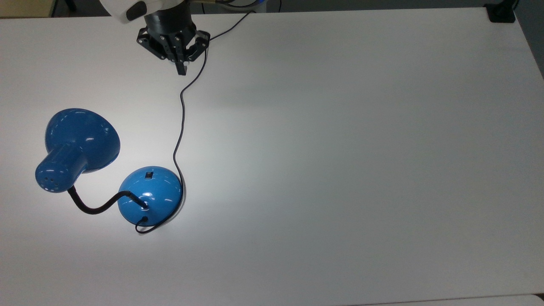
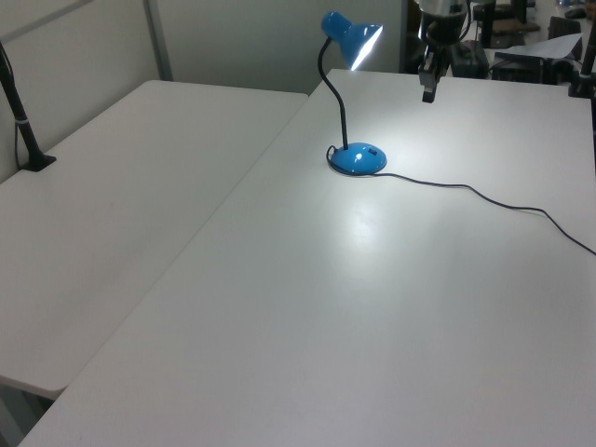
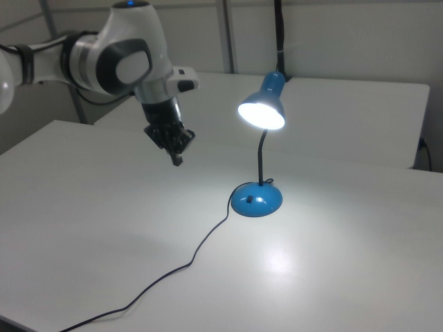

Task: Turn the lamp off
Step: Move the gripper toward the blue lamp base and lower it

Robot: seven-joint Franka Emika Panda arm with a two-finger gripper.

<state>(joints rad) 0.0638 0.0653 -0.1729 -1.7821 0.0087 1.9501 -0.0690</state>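
Observation:
The lamp has a glossy blue shade (image 1: pixel 80 136), a black bendy neck (image 1: pixel 95 207) and a domed base (image 1: pixel 149 195) with a small black switch (image 1: pixel 148 174). It is lit: the shade (image 3: pixel 263 111) glows and throws a bright patch on the white table (image 3: pixel 277 263). Its thin cord (image 1: pixel 181 114) runs from the base toward the top view's upper edge. My gripper (image 1: pixel 182 70) hangs above the table beside the cord, well apart from the base, its fingers together with nothing between them. The right view has the gripper (image 3: pixel 177 160) left of the base (image 3: pixel 257 199); the left view has the gripper (image 2: pixel 428 93) beyond the base (image 2: pixel 358 158).
A black clamp (image 1: pixel 501 12) sits at the table's corner at the top view's upper right. A second white table (image 2: pixel 121 186) adjoins on the left view's left, with a black post (image 2: pixel 23 121) on it. The cord (image 3: pixel 173 273) trails across the table in the right view.

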